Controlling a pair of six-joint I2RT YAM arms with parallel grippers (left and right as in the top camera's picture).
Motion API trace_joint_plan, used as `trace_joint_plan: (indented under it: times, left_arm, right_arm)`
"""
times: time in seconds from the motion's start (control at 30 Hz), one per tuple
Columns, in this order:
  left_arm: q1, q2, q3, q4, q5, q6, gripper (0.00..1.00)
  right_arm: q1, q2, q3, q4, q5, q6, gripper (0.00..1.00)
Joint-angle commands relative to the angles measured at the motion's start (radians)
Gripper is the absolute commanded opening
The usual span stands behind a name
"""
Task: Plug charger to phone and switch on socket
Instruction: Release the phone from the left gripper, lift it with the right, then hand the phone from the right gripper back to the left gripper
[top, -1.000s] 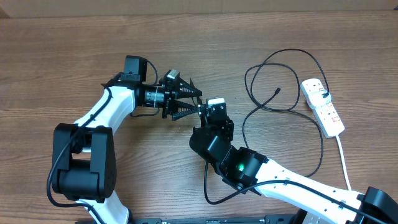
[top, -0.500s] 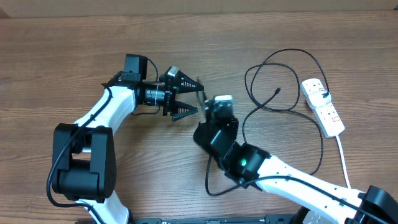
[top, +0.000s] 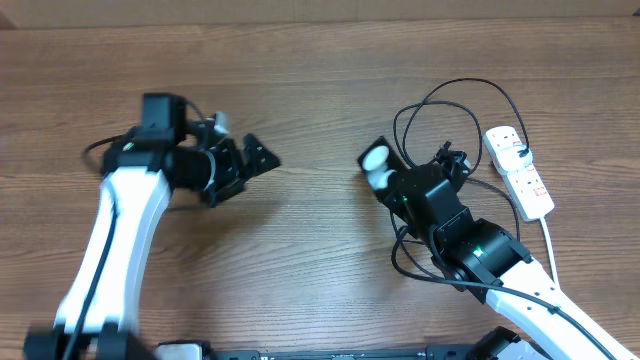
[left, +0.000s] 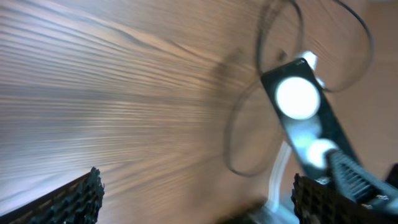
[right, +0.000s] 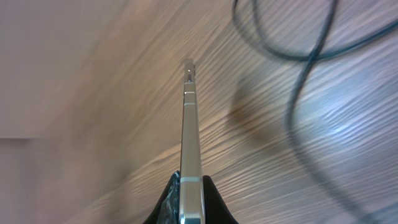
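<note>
The black phone (top: 376, 157), a white glare on its face, is held off the table in my right gripper (top: 393, 178), just left of the looped black charger cable (top: 468, 82). In the right wrist view the phone (right: 191, 137) is edge-on, pinched between the fingers (right: 191, 200), with the cable (right: 300, 74) lying beyond it. The left wrist view shows the phone's (left: 303, 115) face with two glares. My left gripper (top: 250, 170) is open and empty, well left of the phone; its fingers (left: 196, 202) are wide apart. The white socket strip (top: 520, 172) lies at the right.
The strip's white cord (top: 550, 250) runs toward the front right. Cable loops lie between my right arm and the strip. Bare wooden table (top: 300, 260) lies between the two arms.
My right gripper has carried the phone to the right, up to the cable loops. My left arm has pulled back to the left, away from the phone.
</note>
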Motion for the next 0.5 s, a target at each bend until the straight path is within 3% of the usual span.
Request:
trace_joint_plan:
  times: [0.0, 0.3, 0.47]
  left_arm:
    - [0.018, -0.199, 0.013, -0.045, -0.311, 0.059, 0.98]
    - [0.018, -0.539, -0.005, -0.132, -0.576, -0.059, 1.0]
    - [0.018, -0.596, -0.111, -0.094, -0.499, -0.178, 1.0]
  right_arm:
    - [0.0, -0.002, -0.042, 0.126, -0.231, 0.108, 0.04]
    - [0.001, 0.051, -0.283, 0.774, -0.536, 0.097, 0.04]
    - [0.001, 0.082, -0.399, 1.035, -0.626, 0.107, 0.04]
